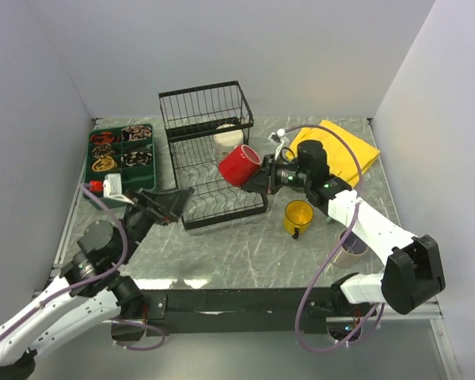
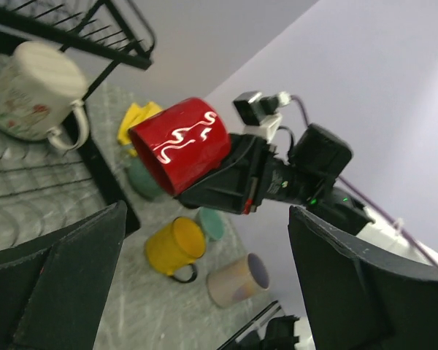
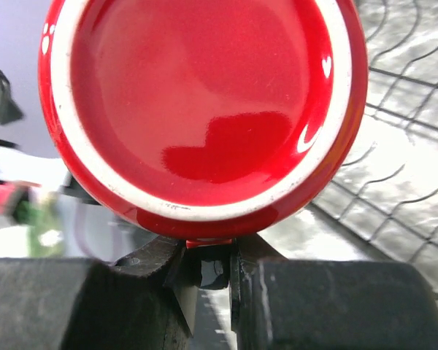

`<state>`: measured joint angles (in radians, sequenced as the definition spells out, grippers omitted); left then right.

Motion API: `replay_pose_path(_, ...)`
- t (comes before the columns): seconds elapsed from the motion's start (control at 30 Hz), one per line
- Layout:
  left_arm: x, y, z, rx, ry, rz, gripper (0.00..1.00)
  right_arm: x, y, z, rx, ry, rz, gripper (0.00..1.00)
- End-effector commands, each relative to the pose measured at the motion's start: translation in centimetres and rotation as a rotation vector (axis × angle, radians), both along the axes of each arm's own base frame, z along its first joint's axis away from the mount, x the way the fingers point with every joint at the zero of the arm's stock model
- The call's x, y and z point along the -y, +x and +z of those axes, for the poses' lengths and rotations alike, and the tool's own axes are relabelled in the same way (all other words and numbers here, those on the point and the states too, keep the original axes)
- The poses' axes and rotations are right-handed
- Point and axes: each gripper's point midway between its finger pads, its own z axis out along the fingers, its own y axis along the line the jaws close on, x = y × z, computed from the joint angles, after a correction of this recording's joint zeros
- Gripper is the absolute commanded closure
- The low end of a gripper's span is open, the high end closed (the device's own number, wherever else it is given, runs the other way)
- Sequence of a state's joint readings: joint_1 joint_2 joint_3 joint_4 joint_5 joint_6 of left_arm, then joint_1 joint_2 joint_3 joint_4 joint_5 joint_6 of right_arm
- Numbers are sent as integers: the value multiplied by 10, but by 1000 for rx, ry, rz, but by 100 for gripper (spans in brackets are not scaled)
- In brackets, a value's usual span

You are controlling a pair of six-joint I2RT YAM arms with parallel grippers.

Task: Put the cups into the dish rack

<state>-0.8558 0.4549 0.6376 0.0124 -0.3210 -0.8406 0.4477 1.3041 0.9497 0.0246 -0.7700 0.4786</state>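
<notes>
Two-arm workspace, near edge of the table (image 1: 245, 245) to far wall: the left gripper (image 1: 174, 204) hangs over the near-left part of the table just off the near-left corner of the dish rack (image 1: 222, 218), its jaws spread wide with nothing between them; its fingers (image 2: 58, 284) frame the left wrist view. Near the right edge, the pinkish-beige mug (image 1: 351, 250) with lavender inside stands partly hidden behind the right forearm. Just beyond it, the yellow mug (image 1: 298, 216) stands upright on the table, beside the rack's right side. The right gripper (image 1: 263, 176) is clamped on a small red part at the edge of the red mug (image 1: 239, 165), seemingly its handle, and holds the mug tipped on its side in the air above the right portion of the rack's flat slotted tray; a round red face ringed in white (image 3: 204, 102) fills the right wrist view. A large teal mug (image 2: 142, 179) and a small teal mug (image 2: 212, 222) show only in the left wrist view, on the table below the right arm. The cream mug (image 1: 229, 136) sits on the rack's lower tray, partly under the raised basket at the far end. A yellow cloth (image 1: 344, 150) lies toward the far-right corner and a dark green compartment tray (image 1: 153, 158) toward the far-left corner
</notes>
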Motion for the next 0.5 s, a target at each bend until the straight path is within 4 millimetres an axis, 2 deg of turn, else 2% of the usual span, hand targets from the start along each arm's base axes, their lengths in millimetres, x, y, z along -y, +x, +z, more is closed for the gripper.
replay_pose_path(0.0, -23, -4, -47, -103, 59, 67, 2, -2, 30, 9, 261, -118, -41, 100)
replay_pose_path(0.27, -47, -15, -62, -140, 14, 112, 2, -16, 49, -37, 310, -294, -59, 100)
replay_pose_path(0.47, -51, -15, -67, -158, 27, 128, 2, -28, 60, -61, 392, -394, -77, 100)
